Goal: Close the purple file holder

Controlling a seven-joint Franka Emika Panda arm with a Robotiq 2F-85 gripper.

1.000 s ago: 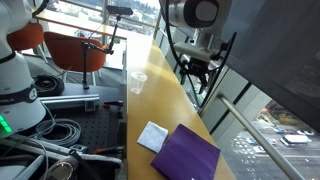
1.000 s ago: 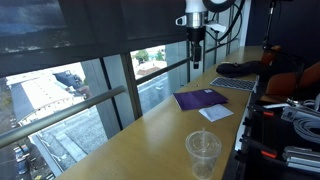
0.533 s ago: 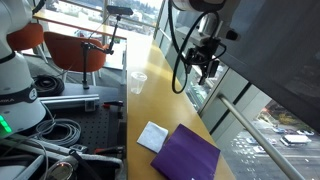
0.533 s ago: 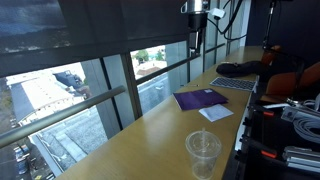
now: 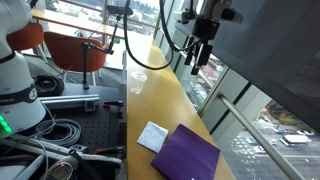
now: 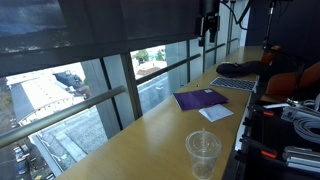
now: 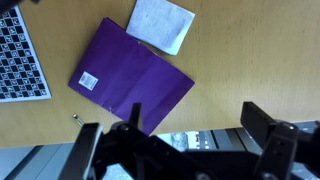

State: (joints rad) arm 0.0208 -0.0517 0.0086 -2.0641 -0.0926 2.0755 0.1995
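The purple file holder [image 5: 186, 152] lies flat and shut on the wooden table, purple cover up; it also shows in an exterior view [image 6: 201, 99] and in the wrist view [image 7: 131, 76]. My gripper [image 5: 202, 50] hangs high above the table, well away from the holder, also seen in an exterior view [image 6: 208, 28]. In the wrist view the gripper [image 7: 188, 128] has its fingers spread wide with nothing between them.
A small white square note [image 5: 152, 135] lies beside the holder. A clear plastic cup [image 5: 137, 82] stands on the table. A checkerboard [image 7: 18, 62] lies near the holder. Windows and a railing [image 5: 250, 120] run along the table's far edge.
The gripper has risen steadily higher above the table over the last second. The holder, note and cup have not moved.
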